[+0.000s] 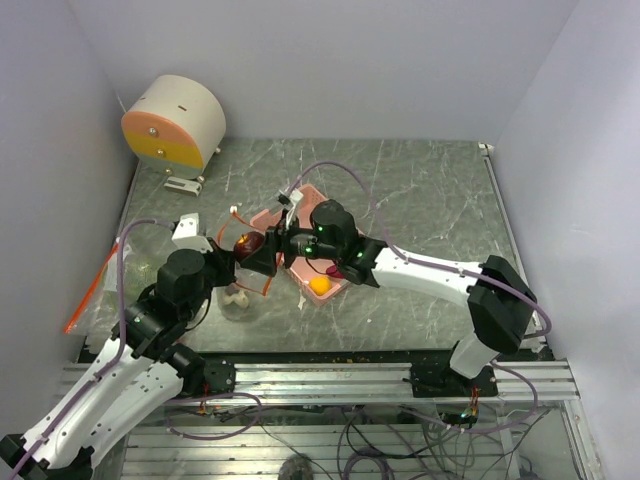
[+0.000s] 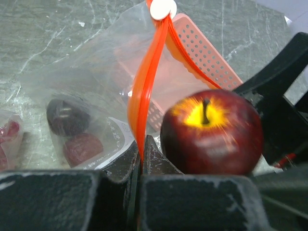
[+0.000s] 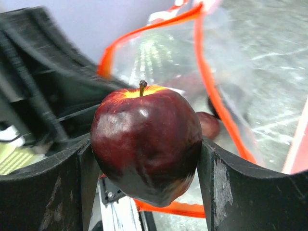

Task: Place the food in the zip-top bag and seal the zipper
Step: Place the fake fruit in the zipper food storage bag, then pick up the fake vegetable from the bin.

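Two failure modes judged likely at this stage. First, snagging of the apple (image 3: 144, 139) on the zipper (image 2: 144, 86) instead of a clean pass through the mouth of the zip-top bag (image 2: 91, 62), owing to a narrow loop of strip and a fruit nearly as broad as that loop. Second, slipping of the thin strip out of the left gripper (image 2: 142, 151) under any push from the fruit, with collapse of the mouth as the probable result and possible spilling of the dark grape (image 2: 67, 115) and the red piece (image 2: 83, 147) already inside, seen through the film at about 10 o'clock of the pinch in the left wrist view. Pinched the zipper in the fully closed left gripper, strip rising toward 12 o'clock to a white tab (image 2: 162, 8). Held the apple in the right gripper (image 3: 147, 156), jaws spread wide yet clamped against its flanks, stem up. Found the fruit between those jaws, at 3 o'clock of the left pinch and just beside it, at the mouth but not shown to be inside. From above, met at the 9 o'clock end of the pink basket (image 1: 335, 215), with an orange fruit (image 1: 320, 285) lying in it toward 5 o'clock and a whitish bulb (image 1: 237, 298) on the table (image 1: 420, 200) at 6 o'clock of the pinch.
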`<state>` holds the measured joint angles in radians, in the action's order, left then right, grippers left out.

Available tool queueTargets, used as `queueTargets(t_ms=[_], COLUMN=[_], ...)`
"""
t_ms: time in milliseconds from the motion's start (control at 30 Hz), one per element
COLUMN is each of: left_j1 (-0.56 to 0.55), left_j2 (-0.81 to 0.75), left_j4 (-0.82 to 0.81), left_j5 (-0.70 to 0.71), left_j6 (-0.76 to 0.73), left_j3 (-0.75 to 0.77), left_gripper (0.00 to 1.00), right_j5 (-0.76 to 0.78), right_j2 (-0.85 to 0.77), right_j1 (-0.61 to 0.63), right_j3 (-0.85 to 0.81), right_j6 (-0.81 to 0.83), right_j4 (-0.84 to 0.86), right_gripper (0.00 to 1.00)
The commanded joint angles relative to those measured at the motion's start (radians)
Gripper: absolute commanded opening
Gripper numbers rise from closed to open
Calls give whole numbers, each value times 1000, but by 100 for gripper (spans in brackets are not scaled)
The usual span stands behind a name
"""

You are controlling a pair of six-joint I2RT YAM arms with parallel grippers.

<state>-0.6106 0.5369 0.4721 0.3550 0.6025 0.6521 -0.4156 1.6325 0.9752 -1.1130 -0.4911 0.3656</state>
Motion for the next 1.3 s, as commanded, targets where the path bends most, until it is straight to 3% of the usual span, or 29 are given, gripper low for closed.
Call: queueTargets(t_ms=[0,167,333,600,800,900,1000,1267], left_j1=[0,0,0,0,0,0,0,0], left_j2=[-22,-33,-25,-17,-24,-28,-33,-33], left_j4=[11,22,11,0,-2,2,5,-22], left_j5=[3,8,5,11,9,3,-9,-51], left_j6=[0,-4,-1,0,-4,-7,-7,-5], left_j3=[50,55,46,33,33,38,43,22], left_gripper=[7,7,7,7,7,7,7,7], right_j5=[251,394,366,428,690,793,803,712], right_j2=[22,69,46,-140,-270,-227,-148,8], right_j1=[-1,14,23,38,34,16,-26,-161], right_j3=[-65,-142,-150,-75,-8,-51,-103,-94], right_j6=[-5,43,71,105,93,56,6,-48], right_j4=[-113,-254,-261,-262,-432,-646,-814,-905], right_gripper=[61,79,100,100,100,100,100,100])
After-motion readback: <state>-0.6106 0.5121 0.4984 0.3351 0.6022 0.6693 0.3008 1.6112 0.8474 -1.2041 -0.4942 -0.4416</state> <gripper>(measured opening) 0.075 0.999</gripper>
